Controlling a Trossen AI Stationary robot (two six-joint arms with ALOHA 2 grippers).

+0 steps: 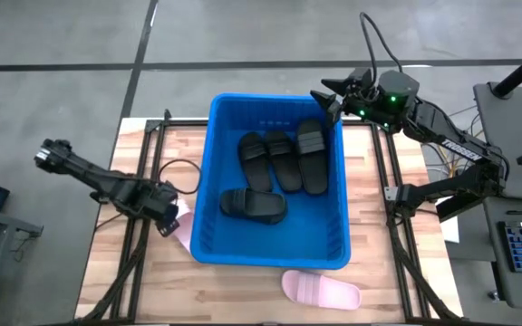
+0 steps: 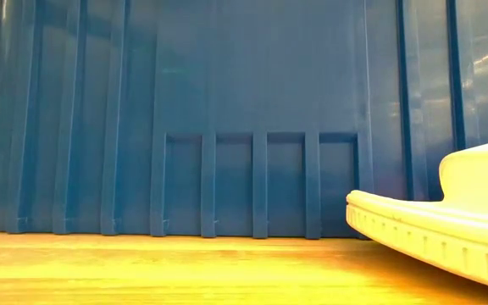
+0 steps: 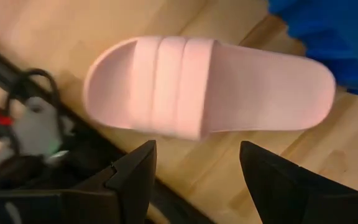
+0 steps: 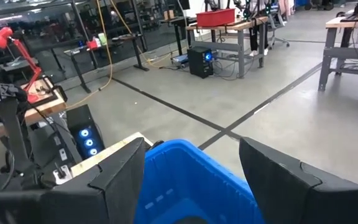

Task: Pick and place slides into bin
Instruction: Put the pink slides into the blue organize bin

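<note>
Left gripper hovers, fingers spread and empty, over a pink slide on the surface beside the bin; closing off-centre could push it away. Right gripper, open and empty, waits above the bin's far corner

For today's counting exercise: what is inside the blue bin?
Four black slides lie inside the bin: three side by side, one crosswise. Whether anything lies beneath them cannot be seen.

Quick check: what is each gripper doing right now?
Left gripper: open, empty, over the pink slide left of the bin.
Right gripper: open, empty, above the bin's far right corner.
</note>
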